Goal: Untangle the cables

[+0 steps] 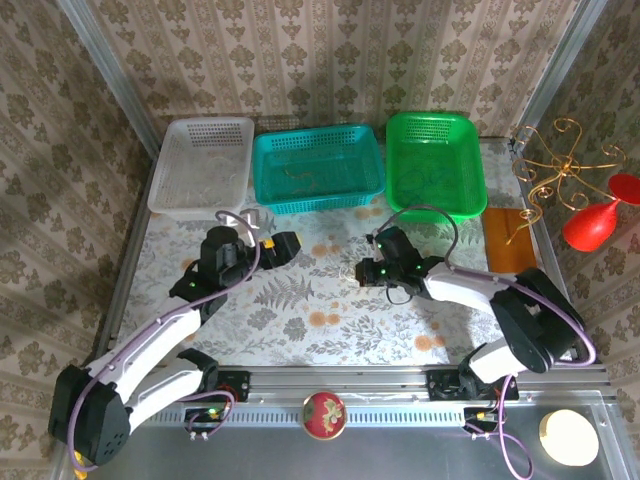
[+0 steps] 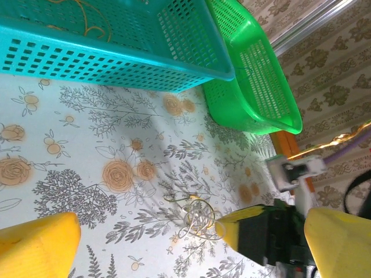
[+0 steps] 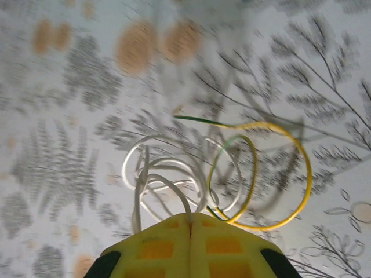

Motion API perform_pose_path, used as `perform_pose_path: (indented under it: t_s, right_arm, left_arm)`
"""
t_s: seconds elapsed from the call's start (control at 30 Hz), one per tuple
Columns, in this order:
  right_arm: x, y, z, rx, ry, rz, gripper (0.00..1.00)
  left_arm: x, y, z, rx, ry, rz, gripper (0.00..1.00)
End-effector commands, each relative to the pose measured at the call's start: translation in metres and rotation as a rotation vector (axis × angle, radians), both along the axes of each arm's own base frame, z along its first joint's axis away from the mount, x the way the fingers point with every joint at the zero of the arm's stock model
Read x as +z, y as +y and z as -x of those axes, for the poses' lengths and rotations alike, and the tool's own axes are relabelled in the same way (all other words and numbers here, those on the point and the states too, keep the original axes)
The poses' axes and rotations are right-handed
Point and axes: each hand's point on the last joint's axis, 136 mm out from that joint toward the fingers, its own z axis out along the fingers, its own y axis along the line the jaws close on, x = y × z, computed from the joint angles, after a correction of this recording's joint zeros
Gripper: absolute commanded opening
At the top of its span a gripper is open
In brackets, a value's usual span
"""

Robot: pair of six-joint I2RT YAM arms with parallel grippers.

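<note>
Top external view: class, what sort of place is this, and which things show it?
Probably a staged robot test cell: left arm and right arm bolted to a metal rail, wallpapered panels boxing in the table, and a white basket, teal basket and green basket lined along the back.

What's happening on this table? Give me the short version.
Two robot arms are working on a knot of cables on the flower-patterned table. The right claw is shut on the clump, with white loops and a yellow-green loop spilling out from its tips. The left claw is open, apart from the clump, holding nothing. The cords are wound through each other, so the untangling is not yet done. A white basket, a teal basket and a green basket stand along the far edge.
</note>
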Motion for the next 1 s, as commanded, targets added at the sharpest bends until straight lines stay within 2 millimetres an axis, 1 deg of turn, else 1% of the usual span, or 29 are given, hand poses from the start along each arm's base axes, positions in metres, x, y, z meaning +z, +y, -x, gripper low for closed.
perform_pose_path:
  t_s: [0.0,0.07,0.2,0.27,0.47,0.57,0.73,0.9,0.97]
  right_arm:
    - [0.037,0.009,-0.001,0.036,-0.095,-0.097,0.0]
    - [0.046,0.009,0.0,0.033,-0.118,-0.123,0.0]
    - [0.054,0.008,0.0,0.015,-0.132,-0.156,0.0]
    - [0.058,0.011,-0.001,0.015,-0.131,-0.185,0.0]
    - [0.061,0.017,-0.003,0.009,-0.119,-0.233,0.0]
    - [0.064,0.019,-0.005,0.001,-0.117,-0.256,0.0]
    - [0.078,0.019,-0.005,-0.013,-0.134,-0.296,0.0]
    - [0.092,0.017,-0.007,-0.037,-0.149,-0.325,0.0]
    - [0.096,0.016,-0.008,-0.05,-0.153,-0.329,0.0]
  left_arm:
    - [-0.007,-0.006,-0.004,0.018,0.024,0.065,1.0]
    - [-0.013,-0.01,-0.004,0.015,0.034,0.082,1.0]
    - [-0.021,-0.019,-0.001,-0.006,0.049,0.079,1.0]
    - [-0.023,-0.025,0.001,-0.024,0.047,0.071,0.99]
    - [-0.026,-0.043,0.006,-0.081,0.034,0.081,0.84]
    - [-0.034,-0.05,0.008,-0.101,0.043,0.074,0.81]
    - [-0.048,-0.051,0.009,-0.077,0.071,0.112,0.82]
    - [-0.054,-0.049,0.01,-0.066,0.068,0.124,0.83]
    - [-0.055,-0.048,0.013,-0.076,0.047,0.111,0.81]
